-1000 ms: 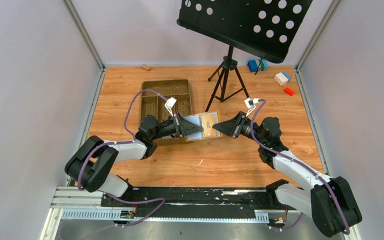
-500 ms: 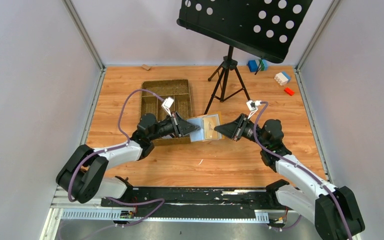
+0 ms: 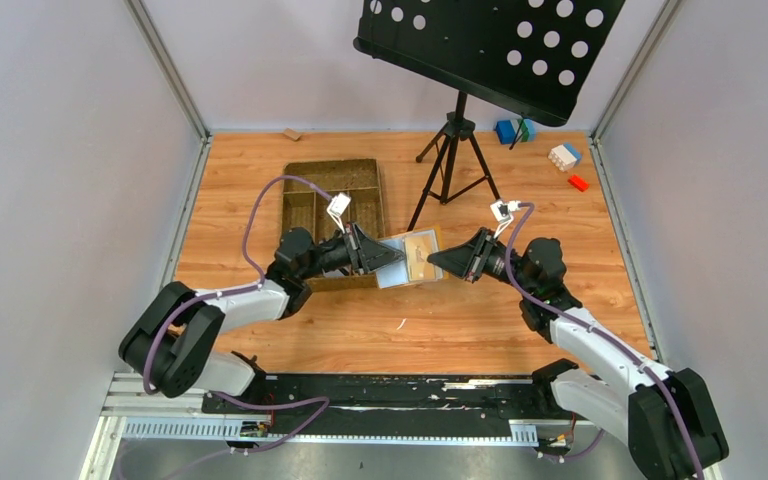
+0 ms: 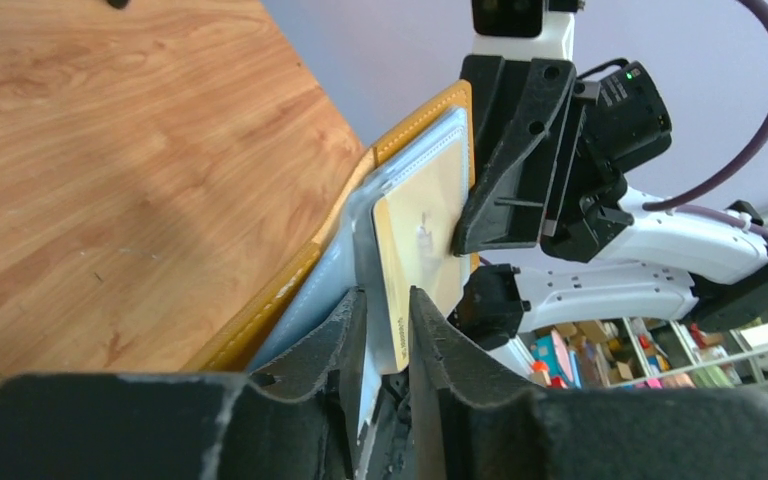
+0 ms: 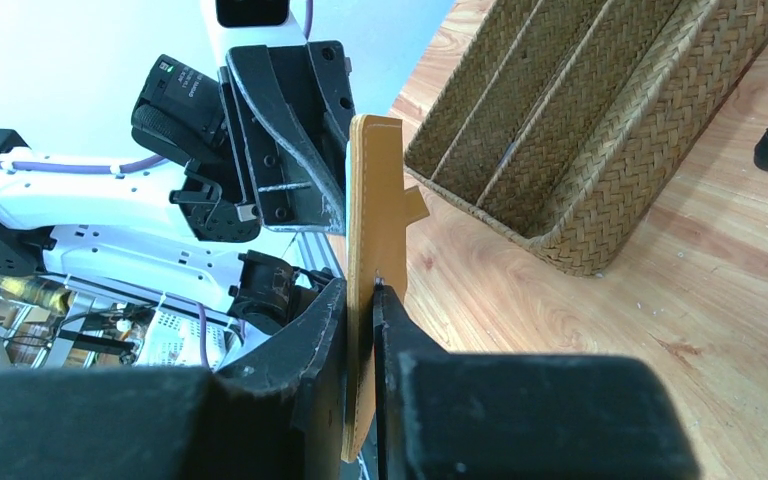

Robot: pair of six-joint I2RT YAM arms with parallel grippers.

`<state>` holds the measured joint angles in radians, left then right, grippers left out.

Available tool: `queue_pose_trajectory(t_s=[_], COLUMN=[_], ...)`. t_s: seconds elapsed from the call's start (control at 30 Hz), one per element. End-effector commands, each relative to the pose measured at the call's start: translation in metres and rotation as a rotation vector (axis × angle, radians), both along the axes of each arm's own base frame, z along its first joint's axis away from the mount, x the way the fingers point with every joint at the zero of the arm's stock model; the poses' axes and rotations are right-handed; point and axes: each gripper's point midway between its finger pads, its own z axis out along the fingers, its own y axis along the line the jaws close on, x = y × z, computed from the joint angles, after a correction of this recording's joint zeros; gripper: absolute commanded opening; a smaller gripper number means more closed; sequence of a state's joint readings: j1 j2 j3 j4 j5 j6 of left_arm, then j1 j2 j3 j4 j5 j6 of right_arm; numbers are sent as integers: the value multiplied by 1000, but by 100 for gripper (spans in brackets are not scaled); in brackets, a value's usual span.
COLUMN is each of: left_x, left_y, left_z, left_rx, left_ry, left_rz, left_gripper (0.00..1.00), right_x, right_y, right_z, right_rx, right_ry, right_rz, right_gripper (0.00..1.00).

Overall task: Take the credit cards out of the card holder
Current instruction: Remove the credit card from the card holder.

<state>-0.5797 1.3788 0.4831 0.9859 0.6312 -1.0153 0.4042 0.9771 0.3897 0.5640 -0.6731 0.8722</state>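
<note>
The mustard-yellow card holder (image 3: 412, 262) hangs open in the air between my two grippers, its grey-blue inside facing up. My right gripper (image 3: 436, 259) is shut on its yellow cover (image 5: 375, 200), pinched flat between the fingers (image 5: 368, 288). My left gripper (image 3: 392, 256) comes from the opposite side. Its jaws stand narrowly apart (image 4: 388, 295) around the near edge of a tan-gold credit card (image 4: 415, 230) and the clear pocket beside it. The card sticks partly out of the pocket. Any other cards are hidden inside the holder (image 4: 290, 290).
A brown woven compartment tray (image 3: 332, 205) lies just behind the left gripper. A music stand's tripod (image 3: 450, 150) stands behind the holder. Toy blocks (image 3: 564, 156) sit at the back right and a small wooden block (image 3: 291, 134) at the back left.
The holder and both grippers have stayed almost in place. The left jaws have parted a little around the tan card's edge. The right grip is unchanged.
</note>
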Motion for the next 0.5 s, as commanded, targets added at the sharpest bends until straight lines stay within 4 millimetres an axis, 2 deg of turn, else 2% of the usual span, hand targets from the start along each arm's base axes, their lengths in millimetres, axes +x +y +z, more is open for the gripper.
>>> queue_pose_trajectory(t_s=[0.0, 0.2, 0.37, 0.47], left_x=[-8, -2, -9, -25], left_y=[-12, -12, -19, -28], left_z=[16, 2, 9, 26], left_rx=[-32, 32, -4, -80], left_ry=[-54, -28, -39, -72], left_rz=[-65, -36, -88, -187], left_gripper=[32, 39, 28, 21], right_x=[-5, -6, -8, -11], right_y=[3, 4, 5, 8], right_z=[20, 22, 22, 24], right_rx=[51, 58, 71, 93], right_ry=[-67, -70, -67, -67], right_rz=[42, 50, 66, 99], right_gripper=[10, 11, 10, 10])
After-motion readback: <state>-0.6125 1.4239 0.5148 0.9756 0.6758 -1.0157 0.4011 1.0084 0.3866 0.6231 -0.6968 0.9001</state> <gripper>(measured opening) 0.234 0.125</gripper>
